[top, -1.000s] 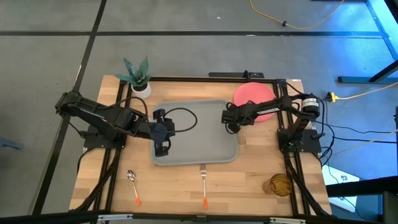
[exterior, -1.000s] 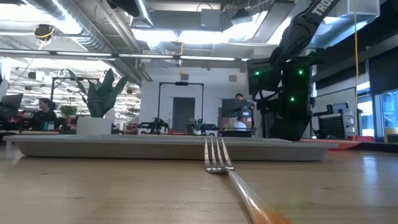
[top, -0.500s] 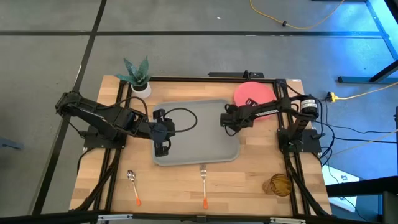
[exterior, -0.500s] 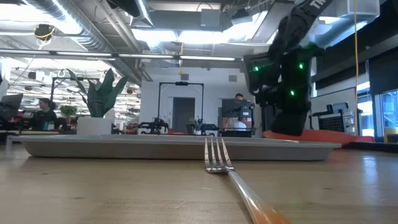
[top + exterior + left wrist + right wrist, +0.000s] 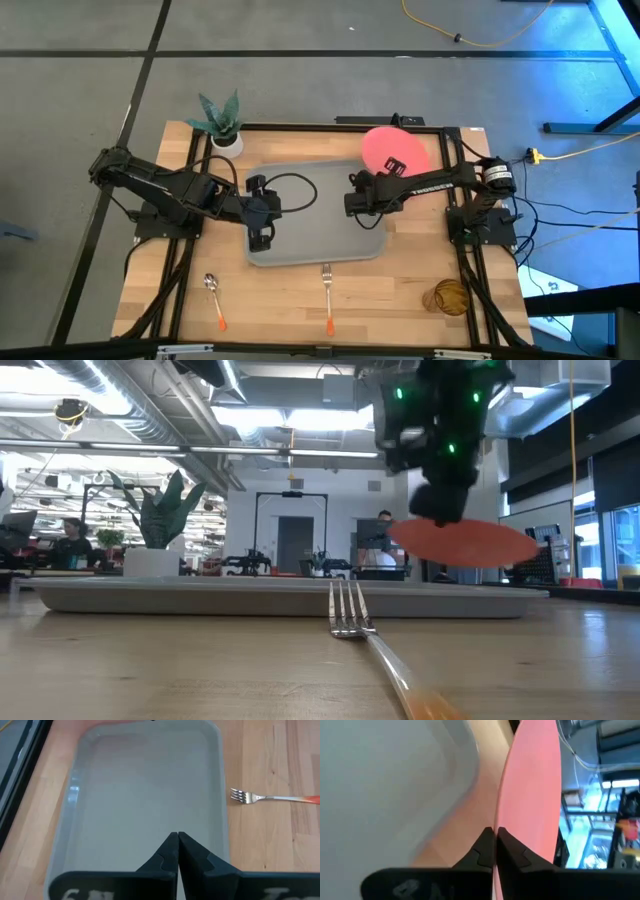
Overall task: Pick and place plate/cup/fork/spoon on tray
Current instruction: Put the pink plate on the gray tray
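My right gripper (image 5: 390,168) is shut on the coral-red plate (image 5: 397,150), which it holds in the air over the far right corner of the grey tray (image 5: 310,225). In the low view the plate (image 5: 465,543) floats above the tray's rim (image 5: 200,598). My left gripper (image 5: 263,238) is shut and empty over the tray's left part (image 5: 145,785). The fork (image 5: 327,295) and the spoon (image 5: 213,298) lie on the table near its front edge. The amber cup (image 5: 450,297) stands at the front right. My right gripper pinches the plate's rim (image 5: 507,822) between its two fingers, one on the top face (image 5: 392,166) and one underneath. The fingers come from the tray's side, on the rim that faces the tray. The plate is lifted clear and sits nearly level, reaching away from the fingers.
A potted plant (image 5: 222,125) stands at the table's far left corner, beyond the tray. The fork (image 5: 265,797) lies just in front of the tray's near rim, tines toward it. Black frame rails run along the table's left and right sides.
My right gripper has risen and gone toward the table's left edge with the plate. The plate has come off the table at the back right, is now lifted clear, and has moved partly over the tray's far right corner.
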Tool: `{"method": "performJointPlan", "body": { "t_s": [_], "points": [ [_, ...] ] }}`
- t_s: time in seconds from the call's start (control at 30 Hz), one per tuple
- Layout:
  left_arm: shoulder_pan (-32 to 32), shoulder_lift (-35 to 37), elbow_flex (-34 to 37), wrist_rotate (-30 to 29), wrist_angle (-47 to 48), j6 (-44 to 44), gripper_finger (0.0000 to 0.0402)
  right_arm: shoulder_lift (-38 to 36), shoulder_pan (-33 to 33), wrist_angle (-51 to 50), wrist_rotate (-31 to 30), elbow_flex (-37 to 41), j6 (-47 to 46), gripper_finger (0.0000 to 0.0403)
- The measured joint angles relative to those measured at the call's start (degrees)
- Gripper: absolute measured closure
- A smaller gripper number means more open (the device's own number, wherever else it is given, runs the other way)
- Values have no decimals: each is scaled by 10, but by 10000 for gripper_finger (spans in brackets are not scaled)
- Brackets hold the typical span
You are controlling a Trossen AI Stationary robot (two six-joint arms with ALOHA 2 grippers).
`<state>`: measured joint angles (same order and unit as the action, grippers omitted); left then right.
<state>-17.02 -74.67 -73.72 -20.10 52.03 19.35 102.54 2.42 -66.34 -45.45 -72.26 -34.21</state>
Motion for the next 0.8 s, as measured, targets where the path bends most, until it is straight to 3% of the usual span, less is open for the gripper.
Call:
{"method": "performJointPlan", "body": {
  "t_s": [0.3,0.57,0.8],
  "points": [
    [0,0,0,0,0,1,401,1,83,76,43,-79,86,397],
    [0,13,-2,25,-1,19,401,2,130,174,78,-93,128,397],
    [-10,43,-2,32,-3,53,401,66,148,225,102,-108,195,397]
  ]
}}
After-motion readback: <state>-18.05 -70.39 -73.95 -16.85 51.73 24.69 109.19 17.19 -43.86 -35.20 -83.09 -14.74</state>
